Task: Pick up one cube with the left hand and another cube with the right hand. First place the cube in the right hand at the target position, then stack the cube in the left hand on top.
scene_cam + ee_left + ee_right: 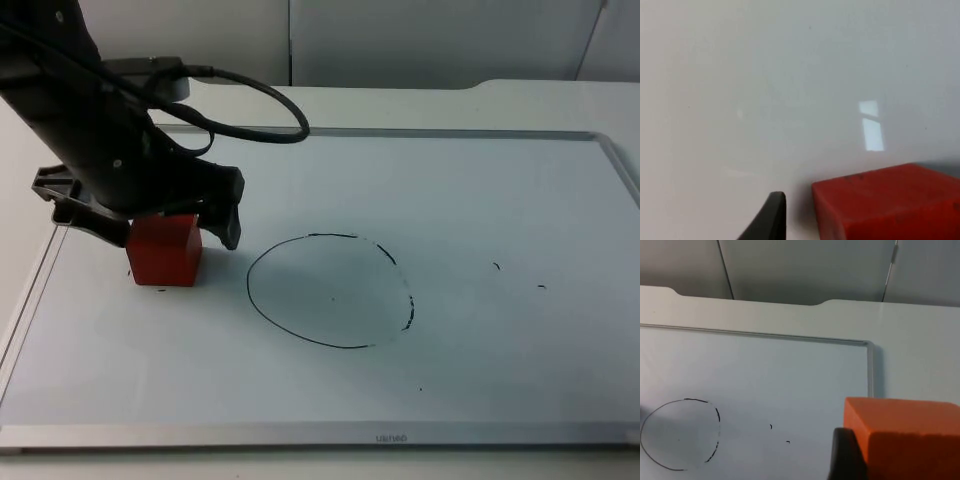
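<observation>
Beside the circle, red cube sits skewed.

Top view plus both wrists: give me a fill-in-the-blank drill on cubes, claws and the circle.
1. The left claw straddles the ____ cube on the whiteboard.
2. The cube at the right claw's fingertip is ____.
3. The drawn circle has ____ cubes inside it.
4. In the top view, the red cube sits to the ____ of the circle.

Missing words: red; orange; no; left
</observation>
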`<action>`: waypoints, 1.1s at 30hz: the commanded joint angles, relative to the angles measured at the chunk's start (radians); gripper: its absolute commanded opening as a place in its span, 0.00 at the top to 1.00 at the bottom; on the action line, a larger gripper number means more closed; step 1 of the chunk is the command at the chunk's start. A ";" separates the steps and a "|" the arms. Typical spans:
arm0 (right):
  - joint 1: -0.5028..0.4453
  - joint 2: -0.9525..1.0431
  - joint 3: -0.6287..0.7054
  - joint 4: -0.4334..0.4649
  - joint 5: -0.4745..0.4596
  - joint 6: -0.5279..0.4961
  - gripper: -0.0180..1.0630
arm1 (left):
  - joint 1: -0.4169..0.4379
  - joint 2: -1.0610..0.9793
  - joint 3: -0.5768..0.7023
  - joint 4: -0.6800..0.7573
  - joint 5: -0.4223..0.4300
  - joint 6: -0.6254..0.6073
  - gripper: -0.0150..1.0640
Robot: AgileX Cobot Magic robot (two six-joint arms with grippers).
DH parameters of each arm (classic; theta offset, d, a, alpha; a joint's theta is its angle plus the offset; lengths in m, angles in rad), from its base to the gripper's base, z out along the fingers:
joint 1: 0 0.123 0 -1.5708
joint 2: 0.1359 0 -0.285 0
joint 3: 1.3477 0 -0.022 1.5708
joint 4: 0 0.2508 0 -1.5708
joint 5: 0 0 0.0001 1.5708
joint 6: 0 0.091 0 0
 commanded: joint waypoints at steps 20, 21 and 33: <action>0.004 0.004 0.005 -0.002 -0.030 -0.030 0.99 | -0.007 0.028 -0.003 -0.042 0.020 -0.083 0.79; 0.004 0.004 0.005 -0.002 -0.030 -0.030 0.99 | -0.007 0.028 -0.003 -0.042 0.020 -0.083 0.79; 0.004 0.269 -0.002 0.125 -0.077 -0.148 0.99 | -0.009 -0.340 -0.001 0.038 0.262 -0.007 0.99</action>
